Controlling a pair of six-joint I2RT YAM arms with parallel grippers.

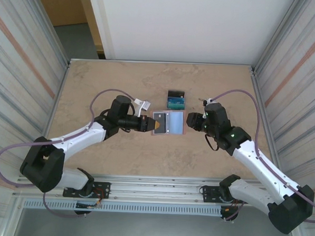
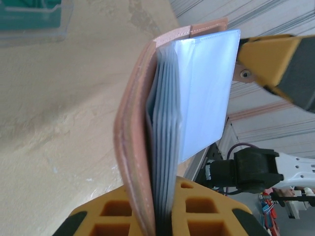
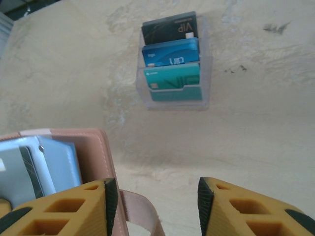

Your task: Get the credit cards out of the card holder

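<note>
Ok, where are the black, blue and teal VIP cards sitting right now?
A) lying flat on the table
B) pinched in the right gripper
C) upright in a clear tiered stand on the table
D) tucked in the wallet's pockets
C: the right wrist view shows the black card, blue card and teal card standing in rows in the clear stand on the table, apart from the card holder.

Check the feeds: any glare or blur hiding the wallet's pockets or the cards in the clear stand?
Left wrist: card holder in focus, stitching visible, but its plastic pockets wash out pale with glare. Right wrist: credit cards crisp, lettering legible. Top external: even light, only faint shadows, everything small.
</note>
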